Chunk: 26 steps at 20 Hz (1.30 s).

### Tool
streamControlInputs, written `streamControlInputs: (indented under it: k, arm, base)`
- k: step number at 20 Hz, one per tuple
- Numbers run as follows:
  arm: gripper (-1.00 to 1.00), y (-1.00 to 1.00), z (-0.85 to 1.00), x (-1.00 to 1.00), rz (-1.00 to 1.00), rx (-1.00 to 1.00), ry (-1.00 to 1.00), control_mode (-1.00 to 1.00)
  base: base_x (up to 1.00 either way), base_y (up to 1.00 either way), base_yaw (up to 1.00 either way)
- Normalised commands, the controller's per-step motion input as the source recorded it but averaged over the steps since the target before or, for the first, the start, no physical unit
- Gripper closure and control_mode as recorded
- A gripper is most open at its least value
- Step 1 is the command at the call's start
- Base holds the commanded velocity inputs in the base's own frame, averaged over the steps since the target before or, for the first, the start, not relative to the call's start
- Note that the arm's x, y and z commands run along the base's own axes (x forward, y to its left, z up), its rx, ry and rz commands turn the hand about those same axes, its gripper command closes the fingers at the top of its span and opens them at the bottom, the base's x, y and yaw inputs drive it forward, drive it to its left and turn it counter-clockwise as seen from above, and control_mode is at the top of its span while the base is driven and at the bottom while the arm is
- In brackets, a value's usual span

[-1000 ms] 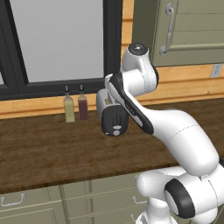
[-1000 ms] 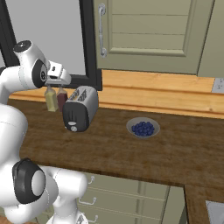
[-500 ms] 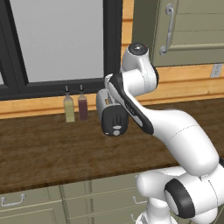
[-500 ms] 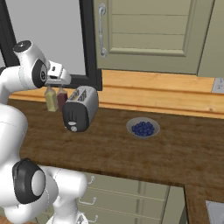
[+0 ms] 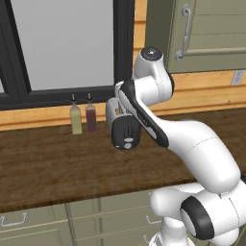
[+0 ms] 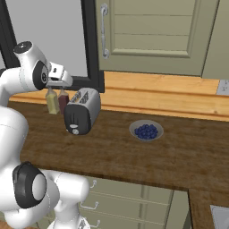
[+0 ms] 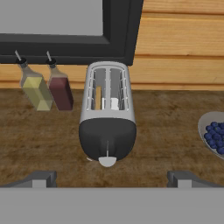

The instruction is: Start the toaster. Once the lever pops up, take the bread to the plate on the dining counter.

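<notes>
Silver toaster (image 7: 107, 114), two bottles (image 7: 46, 85), one blueberry bowl (image 7: 211, 134).

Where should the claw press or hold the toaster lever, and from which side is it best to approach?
Probably the small lever low on the toaster's black end face. It projects toward the open claw, so come from above that end and press its top downward; the tab looks too small to pinch.

toaster (image 7: 107, 118): no text/brand legible on body or black end face
bottles (image 7: 46, 87): no labels readable
cabinet door (image 6: 152, 36): plain, no signs/nos.
</notes>
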Motion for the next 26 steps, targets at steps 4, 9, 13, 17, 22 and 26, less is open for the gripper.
streamControlInputs:
  k: [4, 9, 13, 17, 22, 26]
  arm:
    - [-1.0, 0.0, 0.0, 0.0, 0.0, 0.0, 0.0, -1.0]
    - [-1.0, 0.0, 0.0, 0.0, 0.0, 0.0, 0.0, -1.0]
    - [-1.0, 0.0, 0.0, 0.0, 0.0, 0.0, 0.0, -1.0]
    - [-1.0, 0.0, 0.0, 0.0, 0.0, 0.0, 0.0, -1.0]
    - [-1.0, 0.0, 0.0, 0.0, 0.0, 0.0, 0.0, -1.0]
    - [-1.0, 0.0, 0.0, 0.0, 0.0, 0.0, 0.0, -1.0]
  base:
    - [0.0, 0.0, 0.0]
    - [0.0, 0.0, 0.0]
    - [0.0, 0.0, 0.0]
    - [0.0, 0.0, 0.0]
    - [0.0, 0.0, 0.0]
    - [0.0, 0.0, 0.0]
